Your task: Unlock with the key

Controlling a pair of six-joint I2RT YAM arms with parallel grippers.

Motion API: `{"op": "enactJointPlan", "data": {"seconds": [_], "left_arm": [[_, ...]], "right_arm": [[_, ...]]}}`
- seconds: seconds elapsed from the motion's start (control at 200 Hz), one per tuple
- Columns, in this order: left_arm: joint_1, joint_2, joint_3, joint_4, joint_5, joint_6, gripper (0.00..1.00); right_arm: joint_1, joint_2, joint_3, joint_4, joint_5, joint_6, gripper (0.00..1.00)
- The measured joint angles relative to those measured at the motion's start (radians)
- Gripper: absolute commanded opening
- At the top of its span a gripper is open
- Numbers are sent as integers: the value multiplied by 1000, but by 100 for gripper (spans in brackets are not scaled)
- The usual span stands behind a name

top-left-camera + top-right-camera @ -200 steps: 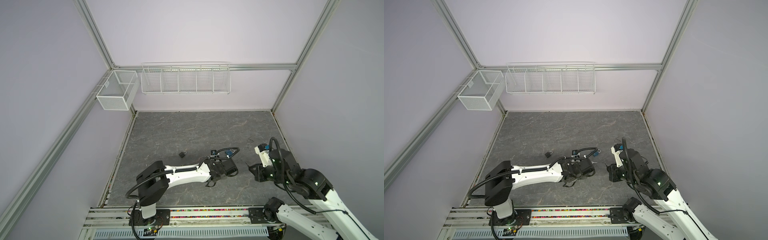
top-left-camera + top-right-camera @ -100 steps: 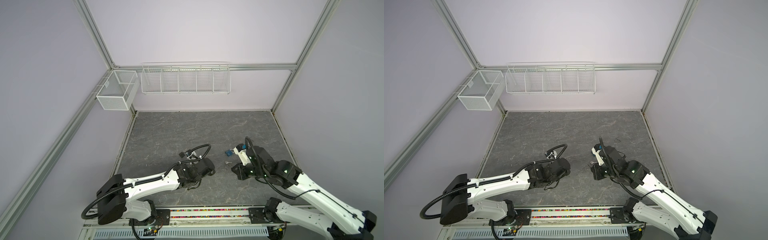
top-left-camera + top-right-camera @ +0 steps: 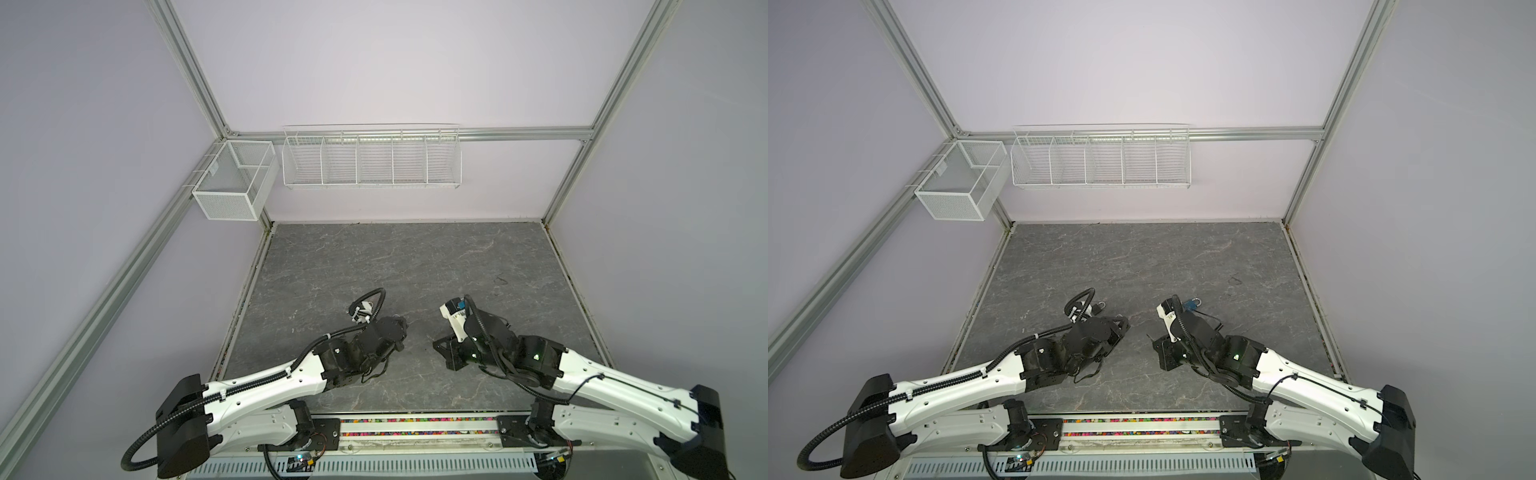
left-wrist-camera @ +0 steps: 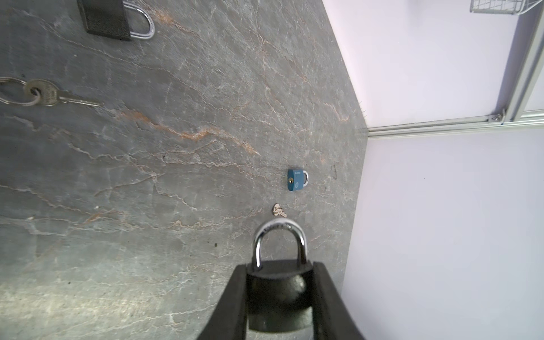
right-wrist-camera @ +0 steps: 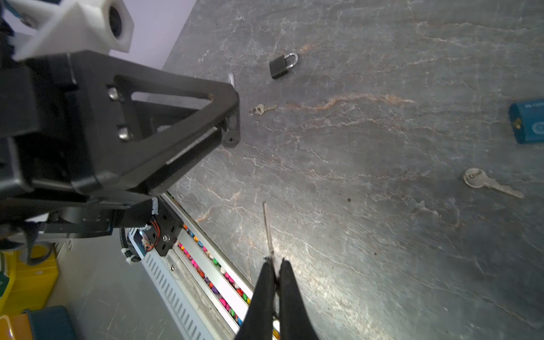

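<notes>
Left gripper (image 4: 279, 266) clenched on the black padlock (image 4: 276, 294), which I hold with its shackle pointing toward the blue padlock (image 4: 295, 180). Right gripper (image 5: 275, 263) pinches the key (image 5: 268, 226), blade protruding, near the blue padlock; a loose key (image 5: 488, 184) lies beside it.

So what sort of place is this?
Probably a lab robot cell: plain walls on an aluminium frame, a hanging wire rack, and a left arm and right arm.
</notes>
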Motion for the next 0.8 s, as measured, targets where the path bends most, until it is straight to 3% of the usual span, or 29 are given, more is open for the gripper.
{"op": "enactJointPlan", "data": {"seconds": [0.295,0.805], "left_arm": [[0,-18,-26,66,19,-34,0],[0,-19,-28,102,38,-45,0]], "right_arm": [[57,86,-2,151,42,45,7],[63,137,23,150,100,79,7]]}}
